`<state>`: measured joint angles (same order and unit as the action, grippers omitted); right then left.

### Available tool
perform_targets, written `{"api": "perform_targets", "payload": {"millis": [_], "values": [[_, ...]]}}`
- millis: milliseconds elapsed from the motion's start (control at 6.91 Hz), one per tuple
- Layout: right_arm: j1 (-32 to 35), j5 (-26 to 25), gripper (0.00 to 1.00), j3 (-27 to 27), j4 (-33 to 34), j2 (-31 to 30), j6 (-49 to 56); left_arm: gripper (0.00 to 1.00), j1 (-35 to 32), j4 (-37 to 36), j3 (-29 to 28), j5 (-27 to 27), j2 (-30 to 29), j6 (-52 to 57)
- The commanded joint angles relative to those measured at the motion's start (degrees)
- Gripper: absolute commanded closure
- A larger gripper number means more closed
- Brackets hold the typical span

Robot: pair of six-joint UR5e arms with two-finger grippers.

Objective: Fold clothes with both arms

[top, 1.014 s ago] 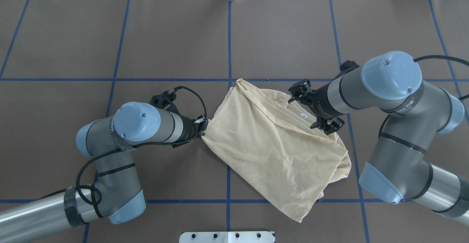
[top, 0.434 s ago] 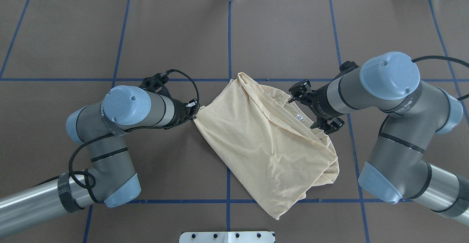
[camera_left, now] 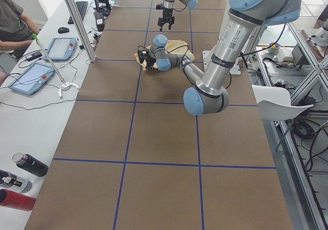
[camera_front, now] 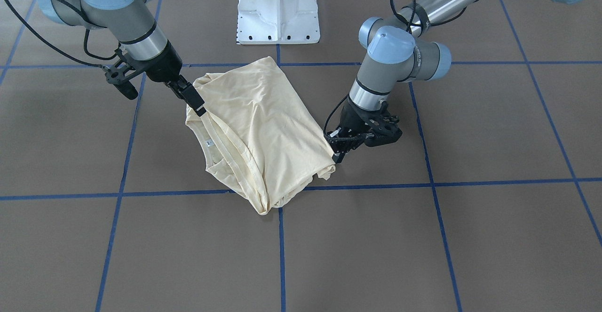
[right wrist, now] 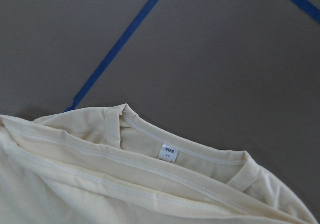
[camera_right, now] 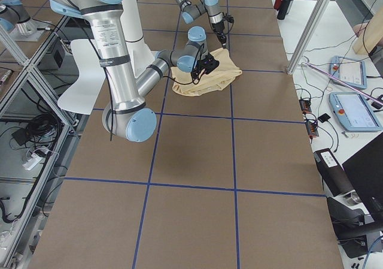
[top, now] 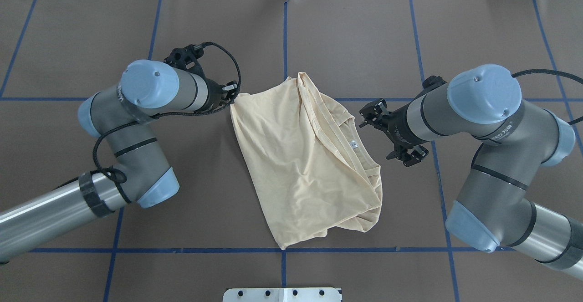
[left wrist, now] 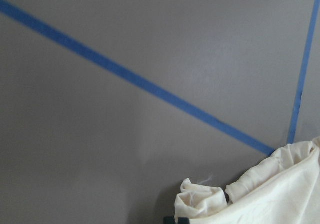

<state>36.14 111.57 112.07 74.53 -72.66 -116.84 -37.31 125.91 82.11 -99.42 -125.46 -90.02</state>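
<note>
Starting with the left arm [top: 136, 156]: how is it sitting?

It is coming in from the near left edge, bending at the elbow and reaching across with its wrist pointing steeply down; the left gripper [top: 231, 96] is pinching a corner of the shirt [top: 300, 165], its jaws clenched on a bunched bit of cream cloth, which the left wrist view is showing at its lower edge.

And the right arm [top: 492, 179]?

It is folding up from the near right edge and pointing its wrist leftward and down; the right gripper [camera_front: 201, 109] is hanging just beside the collar [right wrist: 200, 151] edge; its jaws are wide open; its camera is looking down on the collar and the small white neck label [right wrist: 168, 153].

Where is the shirt lying?

It is lying crumpled on the brown table [top: 364, 42] between the two grippers, slanting across the centre blue tape line [top: 285, 38]; its far-left corner is sitting in the left gripper; its collar side is facing the right arm; its nearest corner is touching the blue line closest to the robot.
</note>
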Motion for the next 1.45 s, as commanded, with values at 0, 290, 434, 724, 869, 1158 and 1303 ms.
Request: {"api": "perform_targets", "payload": {"millis": [0,290,434,724,869,1158,1303], "values": [[0.2,-0.3,0.00,0.0,-0.1,0.1,0.0,1.00,-3.9,13.1,-20.9,1.7,-11.2,5.0],[0.1,-1.1,0.00,-1.2,-0.1,1.7,0.0,0.96,-5.6,13.7,-24.6,2.7,-13.2,9.5],[-0.2,-1.1,0.00,-4.1,-0.1,4.3,-0.1,0.43,-5.9,13.7,-24.7,2.7,-13.4,10.4],[-5.3,-11.4,0.00,-5.8,-0.1,6.9,-0.8,0.38,-6.7,13.2,-21.9,2.2,-12.7,10.3],[-10.1,-15.4,0.00,-6.2,0.0,6.8,-0.9,0.38,-6.9,12.8,-17.4,1.7,-9.7,10.2],[-14.3,-15.9,0.00,-8.5,0.0,7.6,-4.9,0.38,-7.0,11.3,-11.8,-1.0,-6.1,9.9],[-15.7,-16.0,0.00,-9.3,0.0,7.7,-5.1,0.38,-7.0,11.3,-11.7,-1.0,-6.1,9.6]]}}
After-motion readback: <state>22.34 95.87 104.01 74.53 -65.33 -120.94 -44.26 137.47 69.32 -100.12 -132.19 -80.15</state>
